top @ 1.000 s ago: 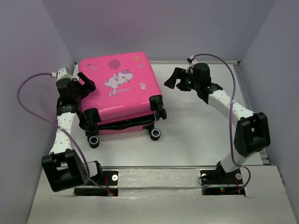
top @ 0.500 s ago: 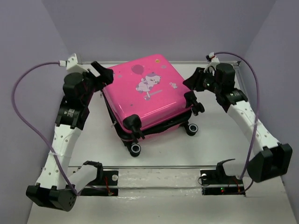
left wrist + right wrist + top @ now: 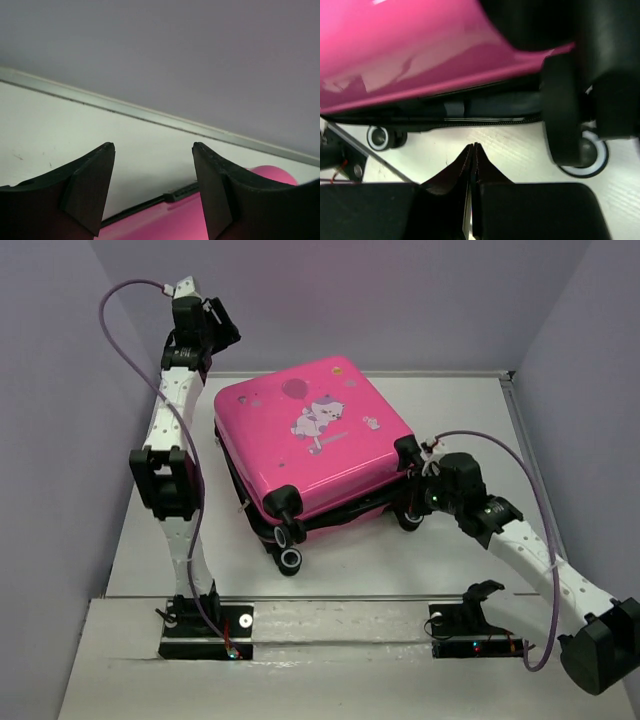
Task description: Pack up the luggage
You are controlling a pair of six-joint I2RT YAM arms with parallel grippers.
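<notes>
1. Luggage (image 3: 315, 440): a hot-pink hard-shell case, rounded square. It lay flat on the white table (image 3: 470, 420), a little left of centre and turned at an angle to the table edges. The printed face was up, showing a cartoon animal and a balloon.
2. Luggage, seam: a dark band ran between the two pink shells along the near sides. The right wrist view showed the pink shell (image 3: 420, 50) above dark grey fabric and a zip line. Whether the case was fully fastened could not be told.
3. Wheels: four black wheels stood at the near side. One wheel with a white hub (image 3: 290, 560) was at the near-left corner, and another (image 3: 410, 520) was at the near-right corner.
4. Left gripper (image 3: 218, 322): held high over the far-left corner of the table, well apart from the luggage. Its fingers (image 3: 90, 185) were spread wide with nothing between them. Its own camera looked across bare table to the back wall (image 3: 200, 50), with a strip of pink shell (image 3: 160, 225) low in view.
5. Right gripper (image 3: 418, 502): low at the near-right corner of the luggage, just beside the wheel there. Its fingertips were pressed together with nothing between them (image 3: 473, 147). They pointed at the seam, with a white-rimmed wheel (image 3: 585, 157) close on the right.
6. Cable: a purple cable (image 3: 115, 315) looped from the left wrist.
</notes>
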